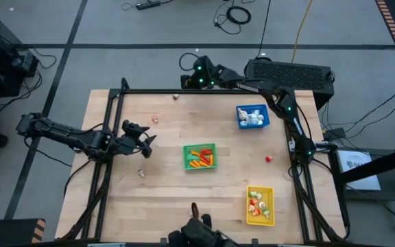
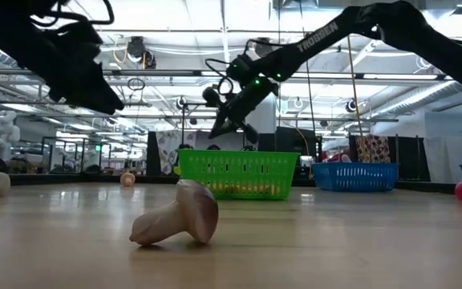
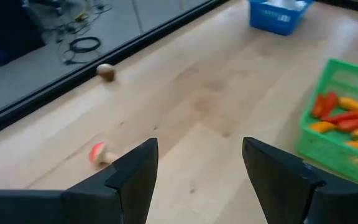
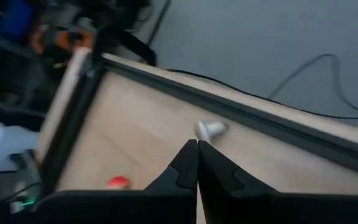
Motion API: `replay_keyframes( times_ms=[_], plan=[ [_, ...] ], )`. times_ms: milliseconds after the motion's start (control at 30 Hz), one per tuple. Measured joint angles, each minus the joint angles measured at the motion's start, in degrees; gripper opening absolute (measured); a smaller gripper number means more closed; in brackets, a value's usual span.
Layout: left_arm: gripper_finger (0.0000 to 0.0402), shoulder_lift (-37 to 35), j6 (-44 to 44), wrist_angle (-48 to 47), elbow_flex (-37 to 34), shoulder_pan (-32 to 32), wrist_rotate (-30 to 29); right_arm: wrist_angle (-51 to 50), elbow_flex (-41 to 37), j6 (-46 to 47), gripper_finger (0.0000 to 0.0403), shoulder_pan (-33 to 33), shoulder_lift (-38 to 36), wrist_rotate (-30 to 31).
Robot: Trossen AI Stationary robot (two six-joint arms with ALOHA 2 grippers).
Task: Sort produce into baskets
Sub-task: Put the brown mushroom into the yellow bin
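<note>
I see my left gripper (image 1: 145, 143) spread and empty, left of the green basket (image 1: 199, 156) holding orange and red produce (image 1: 200, 158). A mushroom (image 1: 142, 173) lies below-left. My right gripper (image 1: 186, 82), pressed together, hangs beyond the basket.

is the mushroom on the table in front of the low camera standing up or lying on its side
Lying on its side. In the low view the mushroom rests on the bare table with its stem pointing left and its brown cap to the right, touching the wood.

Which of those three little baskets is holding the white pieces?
The blue basket, at the far right of the table. The green basket holds orange and red pieces; the yellow basket holds mixed colours.
</note>
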Motion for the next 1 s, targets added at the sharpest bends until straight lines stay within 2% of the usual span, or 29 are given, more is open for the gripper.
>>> replay_keyframes(
  times_ms=[133, 267, 333, 433, 567, 667, 767, 833, 1000],
  plan=[
    [0.0242, 0.31, 0.13, -1.44, -0.05, 2.97, 0.57, 1.73, -0.02, -2.86, 0.0000, 0.06, -0.38, -4.46],
    [0.0242, 2.52, 5.62, 3.06, -0.63, 10.12, 3.52, -4.75, -0.04, -9.79, 0.0000, 0.34, -3.67, -9.14],
    [0.0242, 4.66, 10.08, 8.84, -0.63, 16.82, 10.39, -9.29, -0.02, -13.66, 0.0000, 0.94, -5.85, -8.94],
    [0.0242, 9.98, 14.69, 17.92, -0.49, 28.91, 23.76, -16.72, -0.03, -18.10, 0.0000, 2.61, -9.09, -6.95],
    [0.0242, 20.58, 13.32, 22.56, 3.44, 44.25, 37.61, -24.35, -0.04, -23.78, 0.0000, 4.80, -14.23, -0.42],
    [0.0242, 29.99, 11.30, 24.11, 9.54, 49.61, 45.34, -28.07, 0.02, -27.05, 0.0000, 5.57, -18.67, 5.58],
    [0.0242, 38.83, 10.66, 21.79, 17.51, 50.40, 45.92, -31.55, 0.00, -29.59, 0.0000, 5.62, -21.74, 9.85],
    [0.0242, 44.01, 11.36, 17.06, 23.23, 50.37, 45.82, -32.74, 0.00, -31.02, 0.0000, 5.62, -23.21, 11.33],
    [0.0242, 54.20, 12.22, 7.49, 34.25, 50.34, 44.24, -32.71, 0.00, -33.84, 0.0000, 5.06, -25.19, 11.76]
  ],
)
